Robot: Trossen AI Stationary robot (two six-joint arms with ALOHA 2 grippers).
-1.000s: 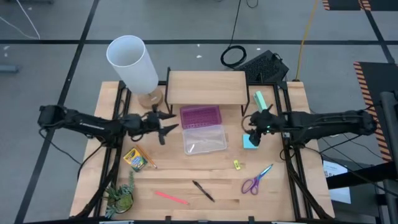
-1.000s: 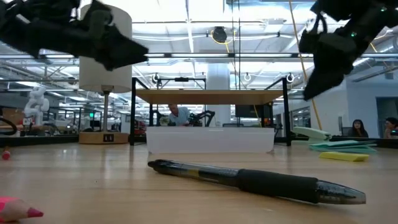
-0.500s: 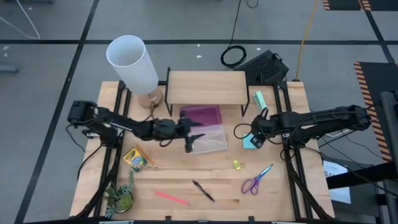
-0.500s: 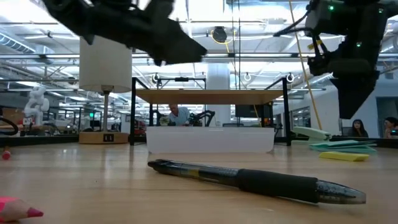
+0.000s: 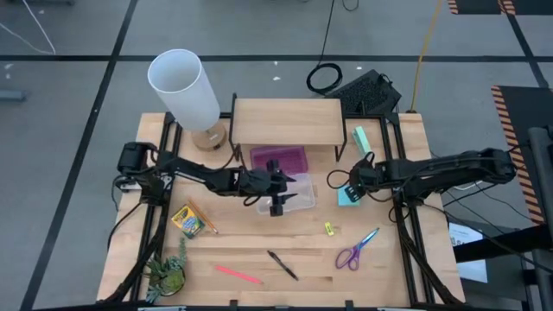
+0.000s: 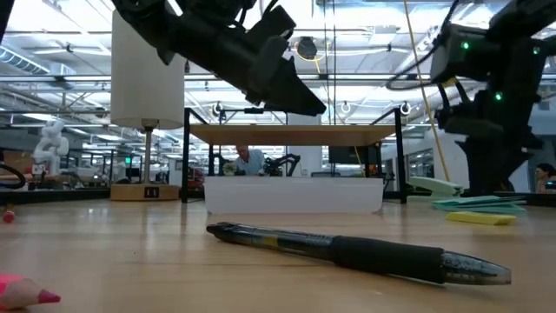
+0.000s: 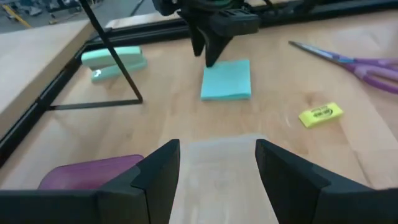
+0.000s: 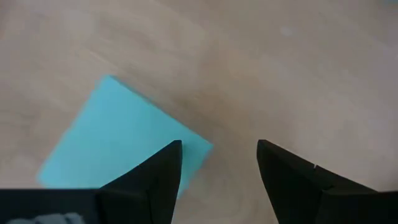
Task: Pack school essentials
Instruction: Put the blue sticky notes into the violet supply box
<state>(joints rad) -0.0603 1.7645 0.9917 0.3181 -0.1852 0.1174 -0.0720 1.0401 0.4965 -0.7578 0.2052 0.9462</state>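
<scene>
- Over the middle of the surface (image 5: 259,250) I've got the left pincer (image 5: 276,207), fingers spread, hanging above the clear pencil case (image 5: 287,195) with its purple lid (image 5: 278,159) open behind.
- Off to the right, my right pincer (image 5: 352,192) is spread too, tips down right at the edge of the light-blue note pad (image 7: 227,79); I can't tell whether it touches.
- Left wrist view: tiny yellow eraser (image 7: 320,114) near the pad, purple-handled scissors (image 7: 357,60) beyond it.
- Mint-green block (image 5: 359,138) lies by the wooden shelf (image 5: 285,119).
- Near edge: black pen (image 6: 356,251) lying flat, thin pink stick (image 5: 238,275) beside it.
- Yellow-green crayon box (image 5: 189,221) on the left, green potted plant (image 5: 169,272) just in front of it.
- White lamp (image 5: 183,86) at the back left.
</scene>
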